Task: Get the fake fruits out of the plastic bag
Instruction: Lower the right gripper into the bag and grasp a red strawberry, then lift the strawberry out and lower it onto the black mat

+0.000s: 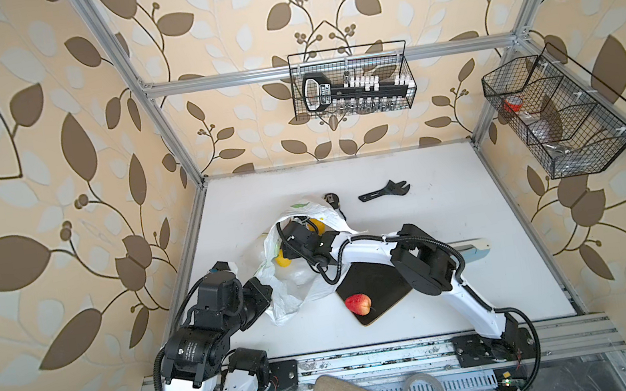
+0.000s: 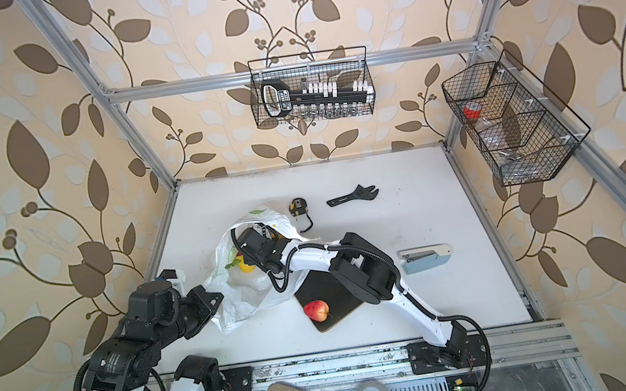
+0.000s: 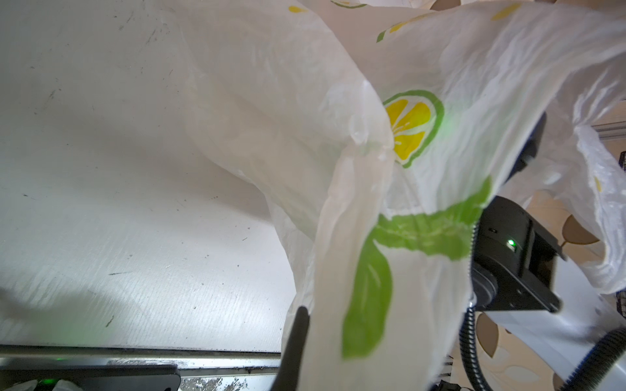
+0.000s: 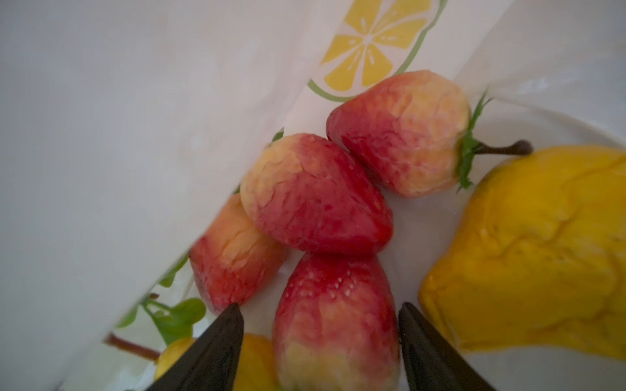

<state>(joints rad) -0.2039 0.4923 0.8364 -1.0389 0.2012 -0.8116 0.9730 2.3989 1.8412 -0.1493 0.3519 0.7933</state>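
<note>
We find the right claw (image 4: 320, 305) released, jaws astride a strawberry (image 4: 335, 325) inside the plastic bag (image 1: 288, 292); three other strawberries (image 4: 315, 196) and a yellow pear (image 4: 528, 243) lie close. The left claw (image 1: 269, 294) is clenched on the bag's rim. One red fruit (image 1: 358, 304) sits on the black tray (image 1: 378, 279), 4 o'clock of the bag, on the bench (image 1: 451, 205).

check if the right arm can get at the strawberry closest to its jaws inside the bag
Probably yes: the right arm reaches inside the plastic bag, its open jaws stand either side of that strawberry, and nothing lies between them.

Black wrench (image 1: 384, 190), tape measure (image 2: 297, 206), blue-grey stapler (image 2: 425, 257) and black tray (image 1: 374, 280) on white table (image 1: 472, 202).
</note>
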